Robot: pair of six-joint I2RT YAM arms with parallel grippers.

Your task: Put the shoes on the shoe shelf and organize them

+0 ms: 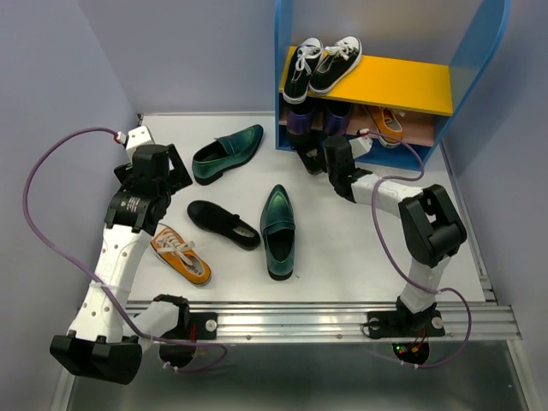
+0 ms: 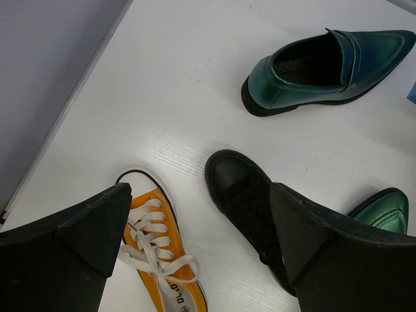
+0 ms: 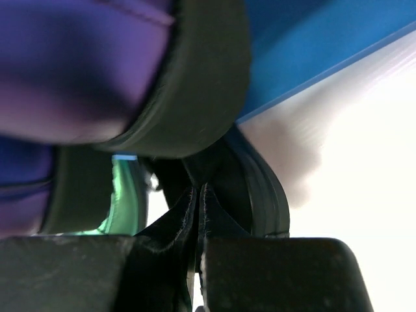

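The shoe shelf [image 1: 287, 60] stands at the back right. One orange sneaker [image 1: 387, 122] lies on its lower board. My right gripper [image 1: 320, 159] is shut on the collar of a black low shoe [image 1: 306, 160] at the shelf's lower left front; the right wrist view shows the fingers pinching that shoe [image 3: 260, 188]. On the table lie two green loafers [image 1: 227, 154] [image 1: 277, 229], the other black shoe [image 1: 223, 224] and the other orange sneaker [image 1: 181, 254]. My left gripper [image 1: 158, 181] is open and empty, hovering above the orange sneaker [image 2: 156, 253] and black shoe [image 2: 244, 195].
Black sneakers with white laces [image 1: 321, 64] sit on the yellow upper board. Purple shoes [image 1: 301, 120] fill the left of the lower board, right above the held shoe [image 3: 84, 65]. A grey wall [image 2: 45, 65] runs along the table's left edge.
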